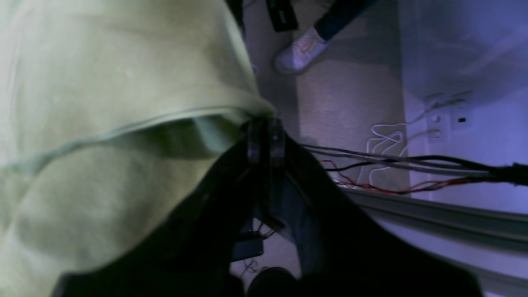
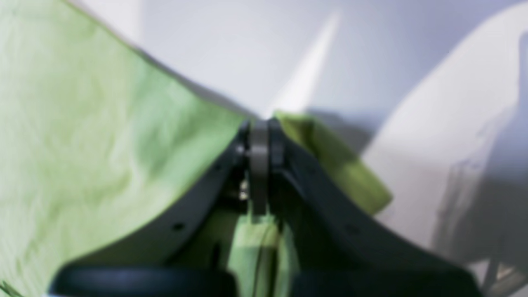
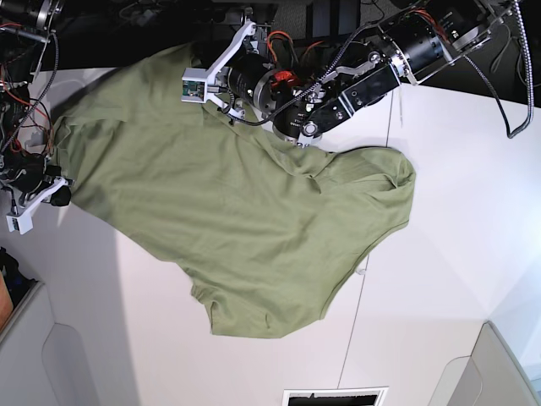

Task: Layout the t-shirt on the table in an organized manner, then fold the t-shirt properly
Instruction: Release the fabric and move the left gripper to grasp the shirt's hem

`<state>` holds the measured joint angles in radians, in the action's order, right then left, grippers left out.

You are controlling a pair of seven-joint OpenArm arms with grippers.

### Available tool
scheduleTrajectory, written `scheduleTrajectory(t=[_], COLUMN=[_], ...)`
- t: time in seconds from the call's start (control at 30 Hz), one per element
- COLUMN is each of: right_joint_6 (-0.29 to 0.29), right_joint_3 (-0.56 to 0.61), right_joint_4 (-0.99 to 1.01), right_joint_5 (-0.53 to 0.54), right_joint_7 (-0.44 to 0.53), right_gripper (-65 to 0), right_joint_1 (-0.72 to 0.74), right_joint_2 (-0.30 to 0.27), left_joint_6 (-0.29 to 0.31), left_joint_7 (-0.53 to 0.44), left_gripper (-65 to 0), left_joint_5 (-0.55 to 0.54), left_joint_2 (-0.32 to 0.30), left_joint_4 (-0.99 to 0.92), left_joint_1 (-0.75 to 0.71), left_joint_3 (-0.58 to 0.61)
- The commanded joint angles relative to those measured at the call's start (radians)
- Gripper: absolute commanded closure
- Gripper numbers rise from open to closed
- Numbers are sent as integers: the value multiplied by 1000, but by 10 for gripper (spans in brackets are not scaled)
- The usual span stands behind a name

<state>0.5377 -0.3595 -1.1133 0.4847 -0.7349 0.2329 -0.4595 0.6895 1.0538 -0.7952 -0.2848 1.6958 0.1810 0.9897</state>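
The olive-green t-shirt [image 3: 237, 194] lies spread and rumpled across the white table [image 3: 448, 211], its lower part reaching toward the front. In the left wrist view my left gripper [image 1: 266, 123] is shut on a hemmed edge of the t-shirt [image 1: 103, 82], held out over the floor. My right gripper [image 2: 259, 123] is shut on another edge of the t-shirt [image 2: 82, 123], with cloth bunched on both sides of the jaws. In the base view the left arm [image 3: 279, 89] reaches in from the top right to the shirt's far edge. The right arm [image 3: 34, 182] holds the shirt's left edge.
A dark seam [image 3: 372, 254] crosses the table. Grey bins sit at the front left [image 3: 51, 355] and front right [image 3: 499, 364]. Below the left gripper are cables [image 1: 412, 165], wall sockets [image 1: 447, 119] and a person's white shoe [image 1: 299, 51] on the floor.
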Motion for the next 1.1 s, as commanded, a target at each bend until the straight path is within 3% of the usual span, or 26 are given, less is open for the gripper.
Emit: scheduleTrajectory(t=[0.0, 0.1, 0.17, 0.4, 0.5, 0.53, 0.77, 0.83, 0.87, 0.97, 1.07], right_joint_6=[1, 1, 2, 17, 17, 17, 17, 17, 18, 18, 17], right_joint_3=[-5, -5, -5, -5, -5, -5, -5, 7, 17, 79, 178], right_joint_4=[-14, -14, -15, -34, -69, -87, -204, -205, -204, -202, -193], right_joint_5=[13, 13, 30, 100, 100, 102, 192, 207, 198, 119, 27], right_joint_7=[21, 20, 20, 20, 16, 9, -25, -25, -25, -16, 16], right_gripper=[0, 0, 0, 0, -118, -129, -122, -37, 0, 0, 0], right_joint_1=[38, 55, 55, 55, 55, 55, 55, 58, 57, 55, 55], right_joint_2=[-19, -19, -19, -20, -20, -20, -19, -16, -9, 11, 14], left_joint_6=[9, 9, 9, 9, 9, 9, 9, 9, 9, 9, 9], left_joint_7=[-14, -14, -14, -60, -63, -63, -79, -117, -143, -224, -235], left_gripper=[-30, -168, -224, -229, -229, -229, -229, -229, -229, -228, -228], left_joint_5=[-17, -47, -87, -103, -103, -103, -101, -86, -68, -16, 11], left_joint_2=[-5, -16, -15, -15, -15, -15, -19, -29, -36, -48, -48], left_joint_4=[18, 18, 20, 111, 132, 132, 128, 111, 98, 37, -52], left_joint_1=[19, 18, 18, 18, 18, 18, 17, 12, 9, -11, -18], left_joint_3=[-6, -6, -6, -52, -116, -142, -360, -442, -484, -618, -710])
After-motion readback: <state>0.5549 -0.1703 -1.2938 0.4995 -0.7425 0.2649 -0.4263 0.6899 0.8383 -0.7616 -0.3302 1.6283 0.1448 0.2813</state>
